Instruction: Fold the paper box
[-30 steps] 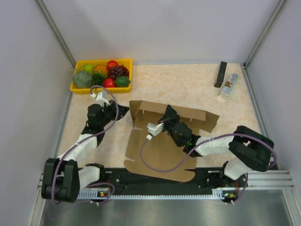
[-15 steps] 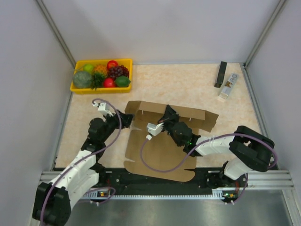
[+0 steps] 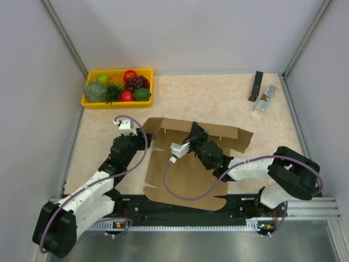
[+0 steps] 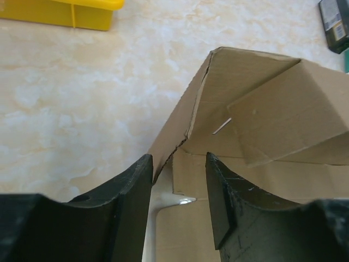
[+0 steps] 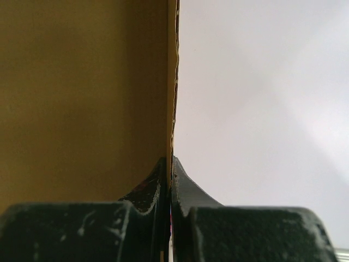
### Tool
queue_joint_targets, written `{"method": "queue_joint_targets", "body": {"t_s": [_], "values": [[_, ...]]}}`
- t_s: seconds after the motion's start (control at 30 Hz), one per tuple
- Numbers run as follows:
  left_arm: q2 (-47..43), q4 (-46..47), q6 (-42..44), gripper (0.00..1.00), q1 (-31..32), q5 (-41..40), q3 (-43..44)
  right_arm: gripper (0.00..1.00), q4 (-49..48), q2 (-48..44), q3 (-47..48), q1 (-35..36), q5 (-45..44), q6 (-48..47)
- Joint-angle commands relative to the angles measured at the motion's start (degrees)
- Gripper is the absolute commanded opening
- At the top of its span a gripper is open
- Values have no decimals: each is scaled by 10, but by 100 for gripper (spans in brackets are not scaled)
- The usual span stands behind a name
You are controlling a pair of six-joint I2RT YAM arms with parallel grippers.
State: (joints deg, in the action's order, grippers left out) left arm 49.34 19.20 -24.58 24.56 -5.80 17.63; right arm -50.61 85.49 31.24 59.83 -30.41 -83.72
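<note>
Swinging in from the left, the left gripper now straddles the raised left corner flap of the brown corrugated cardboard box, which lies mid-way across the beige marbled table. Its jaws stand half apart, holding nothing. The right gripper pinches the rear wall tight, probably to keep it upright for folding.

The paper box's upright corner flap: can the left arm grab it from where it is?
Probably yes: the paper box has its flap edge standing between the open left fingers, nothing blocking.
</note>
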Motion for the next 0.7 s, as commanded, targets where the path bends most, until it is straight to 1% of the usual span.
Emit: {"method": "queue_joint_targets", "body": {"t_s": [0.0, 0.03, 0.17, 0.2, 0.27, 0.3, 0.47, 0.57, 0.67], "values": [[20, 15, 29, 44, 5, -40, 22, 0, 18, -14, 18, -1, 16, 21], [24, 17, 35, 41, 5, -37, 26, 0, 18, -9, 18, -2, 16, 22], [36, 36, 51, 24, 13, -21, 39, 0, 7, 4, 21, -1, 14, 14], [36, 30, 54, 15, 14, -18, 44, 0, 6, 5, 22, -1, 13, 10], [30, 7, 59, 6, 16, -9, 57, 0, 12, 4, 25, -1, 16, 9], [18, -5, 59, 0, 17, 7, 62, 0, 15, 3, 26, -2, 16, 10], [-36, -60, 36, 0, 21, 42, 66, 0, 31, -1, 25, -2, 16, 15], [-45, -78, 16, 0, 21, 55, 66, 0, 30, -2, 22, -1, 13, 15], [-41, -72, -16, 0, 21, 97, 66, 0, 29, -2, 22, 3, 12, 7]]}}
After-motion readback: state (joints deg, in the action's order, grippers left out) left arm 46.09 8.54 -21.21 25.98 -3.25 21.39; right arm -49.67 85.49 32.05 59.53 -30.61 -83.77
